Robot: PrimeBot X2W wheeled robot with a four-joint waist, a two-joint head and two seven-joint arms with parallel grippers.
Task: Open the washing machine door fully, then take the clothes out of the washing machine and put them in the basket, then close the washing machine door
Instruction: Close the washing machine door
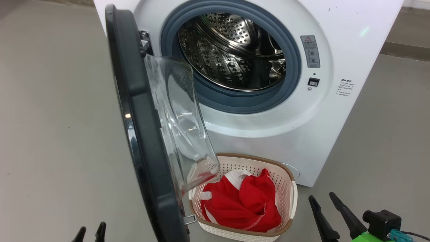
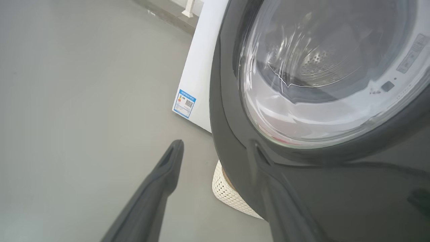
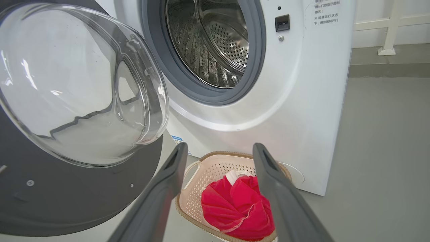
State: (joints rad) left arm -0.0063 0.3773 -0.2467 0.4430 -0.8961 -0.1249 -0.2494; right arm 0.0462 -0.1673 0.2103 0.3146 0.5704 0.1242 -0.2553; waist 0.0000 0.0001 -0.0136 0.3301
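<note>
The washing machine (image 1: 336, 117) stands with its door (image 1: 141, 117) swung out, edge-on to the head view, and the steel drum (image 1: 231, 50) looks empty. Red and white clothes (image 1: 242, 201) lie bunched in the cream basket (image 1: 255, 158) on the floor before the machine. My left gripper (image 1: 90, 232) is open, low and left of the door; in the left wrist view one of its fingers (image 2: 174, 158) is over the floor while the other overlaps the door's black outer rim (image 2: 228, 117). My right gripper (image 3: 220, 151) is open and empty, near the basket (image 3: 198, 188) and clothes (image 3: 235, 205).
Grey floor (image 1: 50, 134) spreads wide on the left of the door and on the right of the machine. A blue sticker (image 2: 184, 103) marks the machine's lower corner. A corner of the basket (image 2: 231, 195) pokes out under the door. A low wall ledge (image 3: 386, 64) runs behind.
</note>
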